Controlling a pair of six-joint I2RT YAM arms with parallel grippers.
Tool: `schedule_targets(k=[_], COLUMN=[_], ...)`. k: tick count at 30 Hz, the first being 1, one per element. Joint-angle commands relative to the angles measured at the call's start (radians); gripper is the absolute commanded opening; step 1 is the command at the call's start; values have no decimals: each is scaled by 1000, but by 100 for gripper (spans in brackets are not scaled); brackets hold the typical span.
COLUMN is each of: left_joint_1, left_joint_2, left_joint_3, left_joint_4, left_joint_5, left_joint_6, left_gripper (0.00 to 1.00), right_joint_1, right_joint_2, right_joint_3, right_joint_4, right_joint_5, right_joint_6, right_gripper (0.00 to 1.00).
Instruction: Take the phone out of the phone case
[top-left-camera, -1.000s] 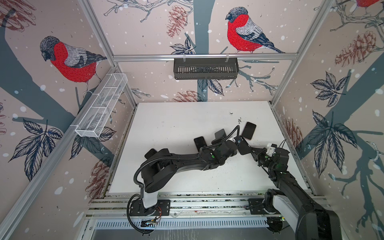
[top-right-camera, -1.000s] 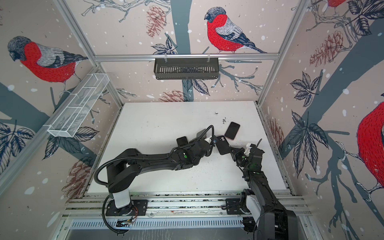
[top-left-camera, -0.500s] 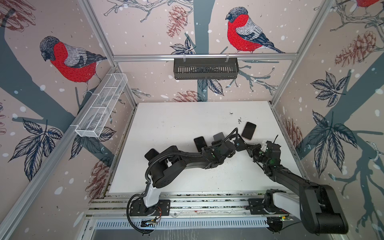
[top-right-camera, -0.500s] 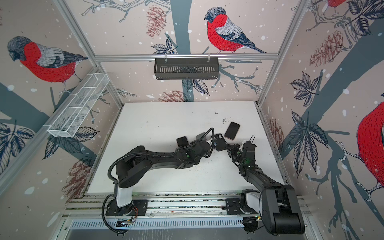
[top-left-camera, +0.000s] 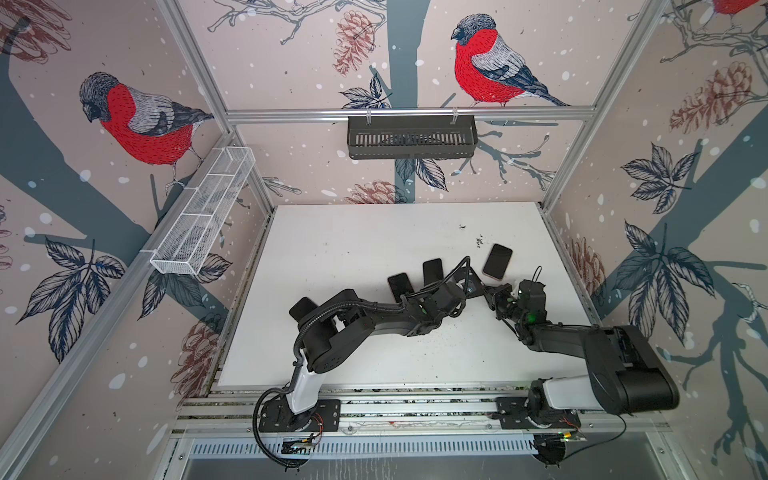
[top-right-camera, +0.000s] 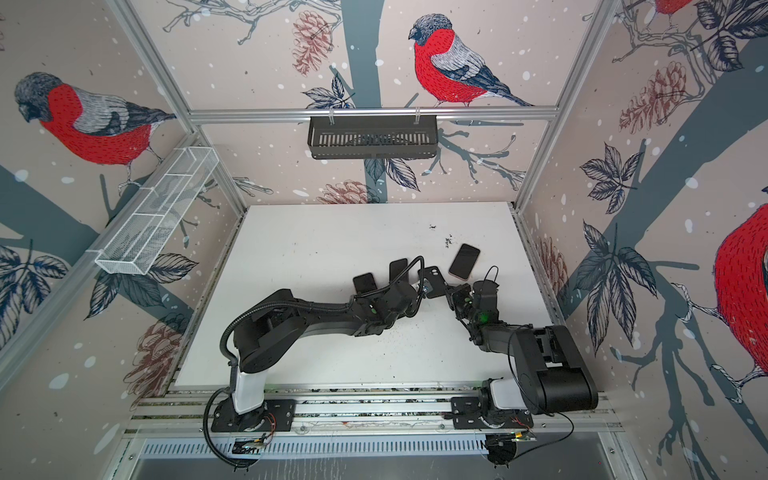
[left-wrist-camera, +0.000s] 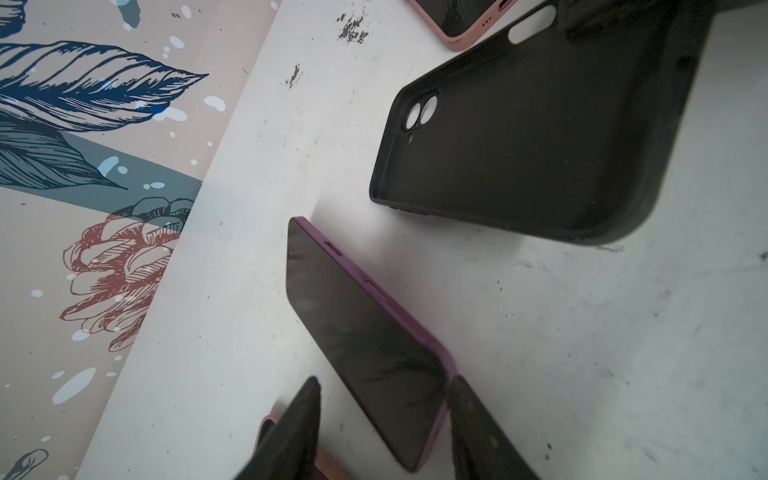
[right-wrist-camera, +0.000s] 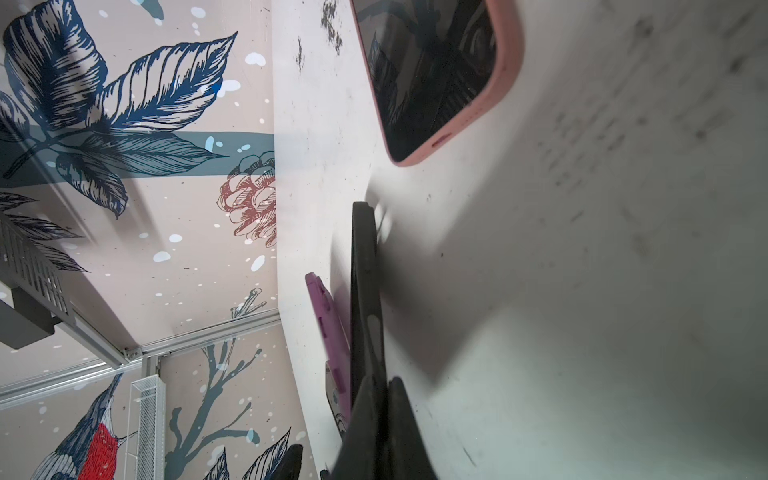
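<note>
In the left wrist view a purple phone (left-wrist-camera: 353, 324) with a dark screen lies bare between the fingers of my left gripper (left-wrist-camera: 386, 380). That gripper is open: one finger (left-wrist-camera: 469, 415) touches the phone's purple edge and the other stands apart from it. The empty black phone case (left-wrist-camera: 519, 145), its camera holes showing, hangs just beyond the phone. My right gripper (right-wrist-camera: 384, 382) is shut on the phone case (right-wrist-camera: 363, 270) at its edge, with the purple phone (right-wrist-camera: 324, 316) right beside it. In a top view the case (top-right-camera: 432, 279) sits where both grippers meet, right of the table's middle.
A phone in a pink case (top-left-camera: 497, 261) lies on the white table (top-left-camera: 353, 249) just behind the grippers. Two dark phones (top-left-camera: 400, 286) (top-left-camera: 432, 270) lie left of them, and another dark one (top-left-camera: 302, 309) lies by the left arm's elbow. A black basket (top-left-camera: 411, 137) and a white wire shelf (top-left-camera: 203, 212) hang on the walls.
My left gripper's jaws have opened around the purple phone. The right arm has dropped lower, and its gripper, still holding the case, has come in close to the left gripper.
</note>
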Motion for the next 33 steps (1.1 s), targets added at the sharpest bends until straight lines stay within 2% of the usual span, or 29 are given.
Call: schedule_targets(k=[1, 6, 9, 10, 11, 12, 16, 18, 21, 23, 27, 28, 33], left_joint_1=[4, 8, 24, 31, 33, 33, 33, 33, 32, 33, 33, 33, 32], left_joint_2=[-4, -54, -146, -183, -217, -244, -352, -394, -468, -516, -584, -597, -637], left_joint_3=[-11, -36, -40, -40, -40, -40, -47, -52, -79, -103, -116, -119, -117], left_joint_4=[26, 36, 6, -17, -39, -59, -162, -211, -259, -282, -346, -358, -412], left_joint_5=[12, -5, 26, 61, 82, 85, 108, 105, 84, 79, 43, 39, 35], left_joint_6=[-28, -75, -184, -227, -265, -294, -408, -452, -512, -550, -611, -622, -676], left_gripper=[62, 79, 89, 98, 99, 98, 99, 98, 99, 99, 99, 98, 99], right_joint_1=[19, 60, 97, 113, 125, 136, 183, 194, 198, 185, 135, 117, 50], right_joint_2=[21, 55, 78, 85, 92, 96, 124, 133, 141, 123, 45, 15, -89], right_joint_3=[10, -8, -9, -8, -6, -2, -5, 22, 29, 55, 86, 90, 163], right_joint_4=[63, 111, 148, 161, 173, 178, 247, 207, 206, 122, -100, -160, -444], right_joint_5=[45, 104, 167, 197, 224, 241, 300, 292, 233, 160, 50, 42, -23], right_joint_6=[23, 62, 76, 77, 76, 76, 93, 72, 52, 17, -105, -149, -363], right_gripper=[1, 2, 7, 10, 12, 16, 43, 55, 67, 82, 92, 98, 99])
